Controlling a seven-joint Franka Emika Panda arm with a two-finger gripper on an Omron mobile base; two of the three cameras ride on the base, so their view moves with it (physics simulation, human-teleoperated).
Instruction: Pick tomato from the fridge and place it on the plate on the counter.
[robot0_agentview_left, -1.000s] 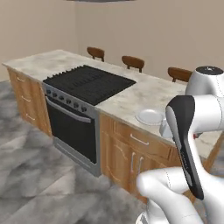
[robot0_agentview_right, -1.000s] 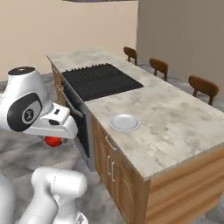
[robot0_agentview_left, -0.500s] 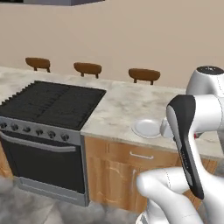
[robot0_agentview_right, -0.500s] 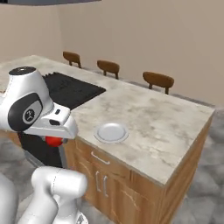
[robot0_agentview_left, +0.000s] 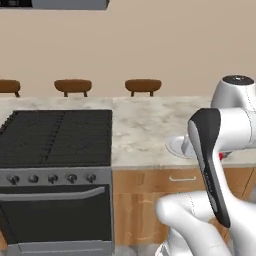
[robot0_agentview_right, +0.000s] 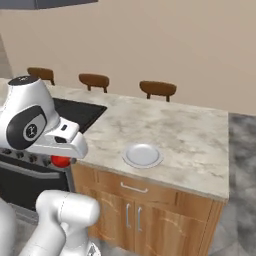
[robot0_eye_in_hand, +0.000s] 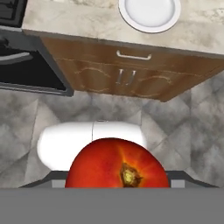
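Taking the round, shallow white plate (robot0_agentview_right: 143, 154) as my landmark and reading leftward-first: far to its left sits the black stove top (robot0_agentview_right: 80, 113) with its row of knobs, and nearer, just left of the plate and above the level of the beige-grey marbled stone counter (robot0_agentview_right: 185, 140), hangs my gripper (robot0_agentview_right: 61, 159), out in front of the wooden cabinets (robot0_agentview_right: 150, 212) with silver handles. My fingers are clamped on the small, round, glossy red tomato (robot0_eye_in_hand: 117, 164); in the hand view it bulges up at the bottom with its brownish stem scar facing the camera, so it sits squarely between the pads. The plate itself lies bare near the counter's front edge, well apart from the tomato, with three brown chair backs (robot0_agentview_right: 158, 89) beyond it. I judge the tomato light, smooth-skinned and a little slippery, soft enough to bruise under a hard squeeze; a hold across its widest part, as it seems to be now, suits it best. To the plate's right the counter runs on to its end, so I would stay above the edge, then carry rightward over the rim.
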